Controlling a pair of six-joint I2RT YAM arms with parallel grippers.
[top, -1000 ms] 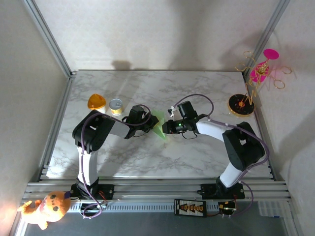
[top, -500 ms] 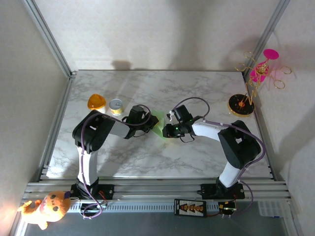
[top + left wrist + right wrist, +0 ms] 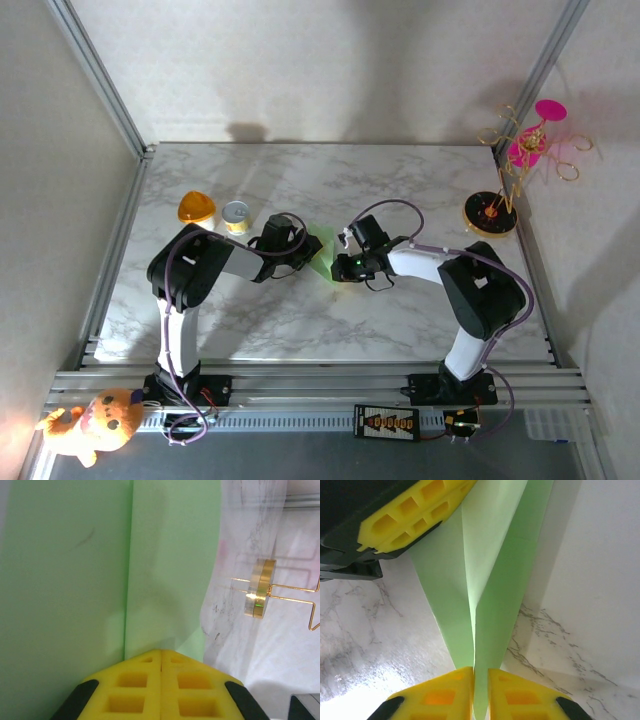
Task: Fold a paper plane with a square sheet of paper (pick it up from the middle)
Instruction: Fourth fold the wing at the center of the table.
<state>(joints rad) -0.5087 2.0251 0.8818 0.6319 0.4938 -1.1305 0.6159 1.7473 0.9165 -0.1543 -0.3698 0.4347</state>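
Matte pale green paper plane (image 3: 485, 580); glossy marbled table (image 3: 300, 320); shiny gold metal stand (image 3: 490, 212) at two o'clock.

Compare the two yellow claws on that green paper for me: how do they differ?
The left gripper has its pads pressed flush together on a broad part of the green paper; the right gripper shows a thin slit between its pads, with the paper's narrow end in it. From above, the left gripper reaches in from the left, the right gripper from the right. Both have yellow pads and hold the same paper.
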